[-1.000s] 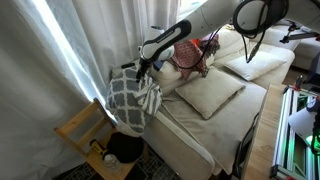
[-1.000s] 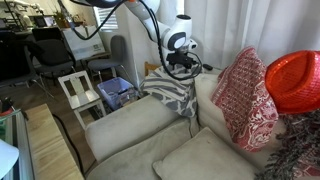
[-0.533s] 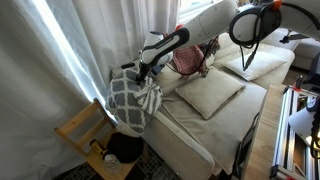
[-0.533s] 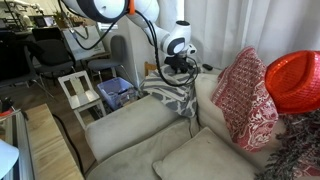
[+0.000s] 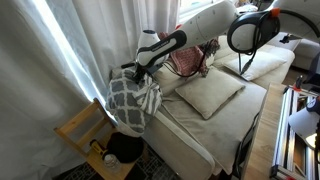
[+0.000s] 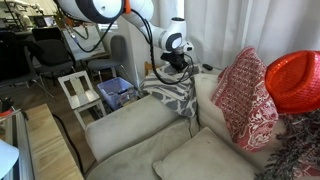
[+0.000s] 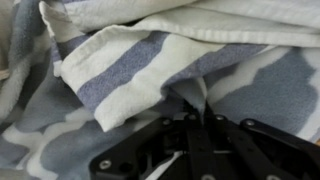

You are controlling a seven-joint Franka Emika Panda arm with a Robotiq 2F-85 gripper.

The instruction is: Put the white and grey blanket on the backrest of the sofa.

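The white and grey patterned blanket (image 5: 132,100) hangs in a bunch over the sofa's end in both exterior views, blanket (image 6: 172,96). My gripper (image 5: 136,70) sits on top of the bunch, gripper (image 6: 172,72). In the wrist view the gripper (image 7: 198,112) is shut, its jaws pinching a raised fold of the patterned blanket (image 7: 130,70). The sofa's beige backrest (image 6: 208,100) rises just beside the blanket.
A wooden chair (image 5: 82,128) with a dark object (image 5: 125,147) stands below the hanging blanket. White curtains (image 5: 70,50) hang close behind. A red patterned cushion (image 6: 245,100), a red object (image 6: 293,82) and beige cushions (image 5: 210,93) lie on the sofa. A white chair (image 6: 80,95) stands beyond it.
The jaws have gone from open to shut on a fold of the blanket. The arm has shifted slightly over the bunch; the blanket has stayed in place.
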